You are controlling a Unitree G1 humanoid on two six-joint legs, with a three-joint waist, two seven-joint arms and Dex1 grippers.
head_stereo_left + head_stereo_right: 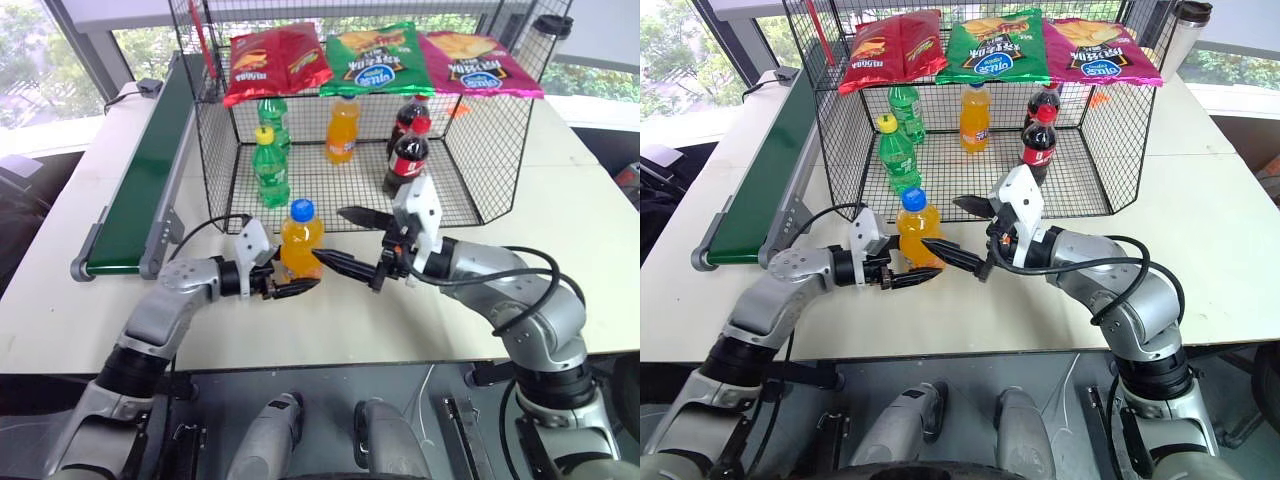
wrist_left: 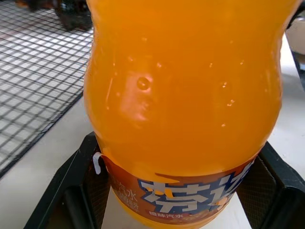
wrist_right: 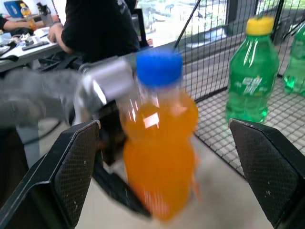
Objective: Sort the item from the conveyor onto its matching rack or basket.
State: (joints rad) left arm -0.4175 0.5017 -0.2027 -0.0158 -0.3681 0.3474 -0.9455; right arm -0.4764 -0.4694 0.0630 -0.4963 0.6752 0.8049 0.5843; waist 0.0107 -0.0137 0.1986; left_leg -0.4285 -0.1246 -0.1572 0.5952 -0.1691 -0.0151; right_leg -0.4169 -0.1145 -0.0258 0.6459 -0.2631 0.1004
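Observation:
The item, an orange soda bottle [image 1: 300, 240] with a blue cap, stands upright over the white table just in front of the black wire basket [image 1: 500, 150]. My left gripper [image 1: 291, 277] is shut on its lower part, and in the left wrist view both black fingers [image 2: 71, 191] press the label band of the bottle [image 2: 186, 95]. My right gripper [image 1: 347, 240] is open, its tips close to the bottle's right side. In the right wrist view the bottle [image 3: 159, 157] stands between the spread pads [image 3: 78, 162]. The green conveyor [image 1: 150, 170] runs along the left with nothing on it.
Inside the basket stand two green bottles [image 1: 270, 165], an orange-capped orange bottle [image 1: 342, 130] and two cola bottles [image 1: 408, 150]. Three chip bags [image 1: 375, 55] lie on its top. A tumbler [image 1: 1185, 30] stands at the back right. A person [image 3: 95, 24] sits in the background.

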